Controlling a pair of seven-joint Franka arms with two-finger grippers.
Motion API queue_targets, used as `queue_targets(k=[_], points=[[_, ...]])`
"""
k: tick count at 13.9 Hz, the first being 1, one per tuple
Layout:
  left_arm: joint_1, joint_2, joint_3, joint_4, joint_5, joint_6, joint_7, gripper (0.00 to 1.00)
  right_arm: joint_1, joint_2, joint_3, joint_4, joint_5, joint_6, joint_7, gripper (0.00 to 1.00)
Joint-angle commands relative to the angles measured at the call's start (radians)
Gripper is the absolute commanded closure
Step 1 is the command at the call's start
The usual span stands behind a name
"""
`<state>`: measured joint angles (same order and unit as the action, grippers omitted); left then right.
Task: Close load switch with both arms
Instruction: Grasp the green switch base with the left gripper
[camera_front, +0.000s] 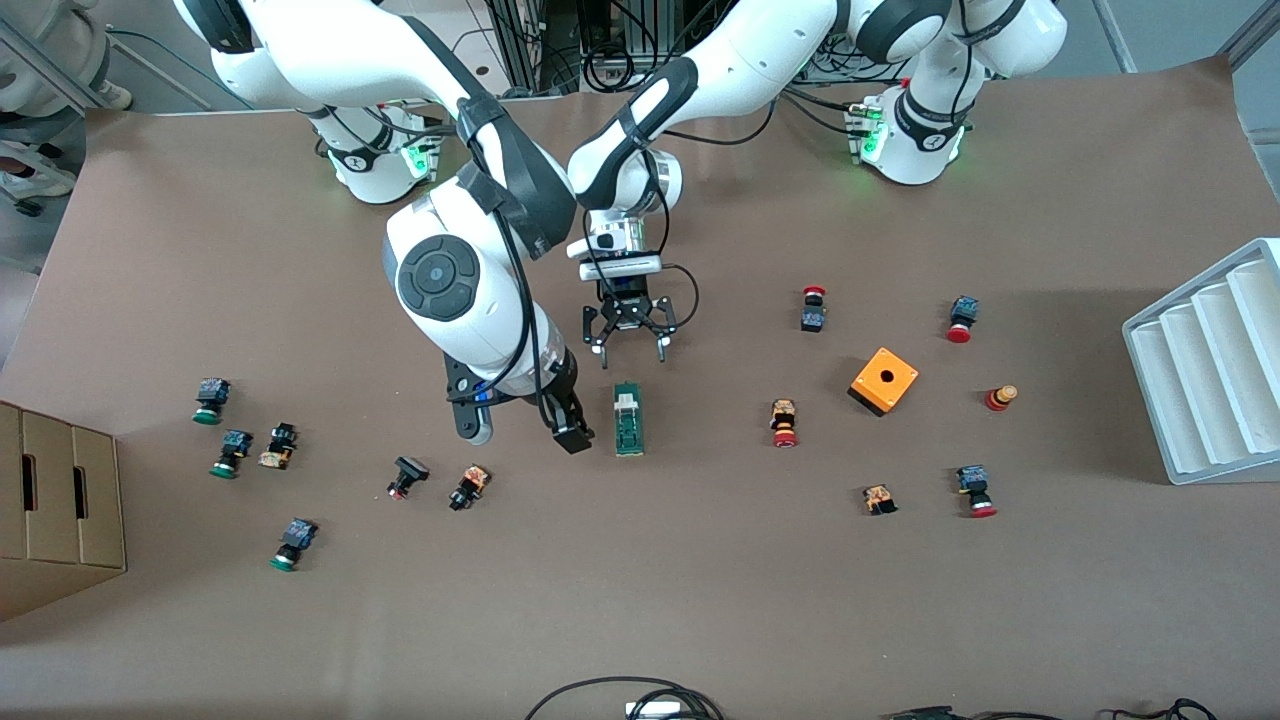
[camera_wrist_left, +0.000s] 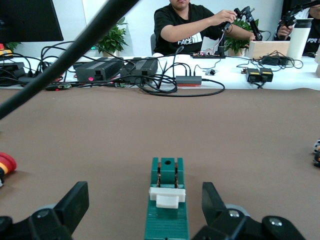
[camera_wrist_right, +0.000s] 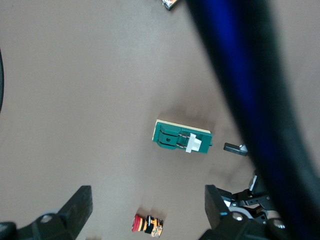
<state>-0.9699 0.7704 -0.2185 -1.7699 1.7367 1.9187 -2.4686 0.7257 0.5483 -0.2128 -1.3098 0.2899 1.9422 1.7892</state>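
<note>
The load switch (camera_front: 628, 420), a narrow green bar with a white sliding block, lies flat in the middle of the table. My left gripper (camera_front: 630, 345) hangs open just over the table at the switch's end that is farther from the front camera. In the left wrist view the switch (camera_wrist_left: 167, 215) lies lengthwise between the spread fingers (camera_wrist_left: 75, 202), untouched, of the left gripper (camera_wrist_left: 145, 196). My right gripper (camera_front: 522, 432) is open in the air beside the switch, toward the right arm's end. The right wrist view shows the switch (camera_wrist_right: 181, 138) well below the open right gripper (camera_wrist_right: 148, 200).
An orange box with a hole (camera_front: 883, 381) and several small red and green push buttons (camera_front: 784, 423) are scattered around. A grey ribbed tray (camera_front: 1210, 370) sits at the left arm's end, a cardboard box (camera_front: 55, 500) at the right arm's end.
</note>
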Motion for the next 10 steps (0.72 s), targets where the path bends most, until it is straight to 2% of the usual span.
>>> queue_targets(k=[1, 6, 10], points=[[0.005, 0.023, -0.004, 0.036, 0.023, 0.022, 0.002, 0.0, -0.014, 0.035, 0.001, 0.04, 0.031, 0.004, 0.009, 0.0], [0.007, 0.104, 0.001, 0.122, 0.06, 0.033, -0.003, 0.0, -0.025, 0.045, 0.003, 0.035, 0.032, 0.003, 0.01, 0.0], [0.02, 0.125, 0.001, 0.122, 0.061, 0.034, -0.004, 0.0, -0.006, 0.065, 0.003, 0.031, 0.031, 0.047, 0.01, 0.0]])
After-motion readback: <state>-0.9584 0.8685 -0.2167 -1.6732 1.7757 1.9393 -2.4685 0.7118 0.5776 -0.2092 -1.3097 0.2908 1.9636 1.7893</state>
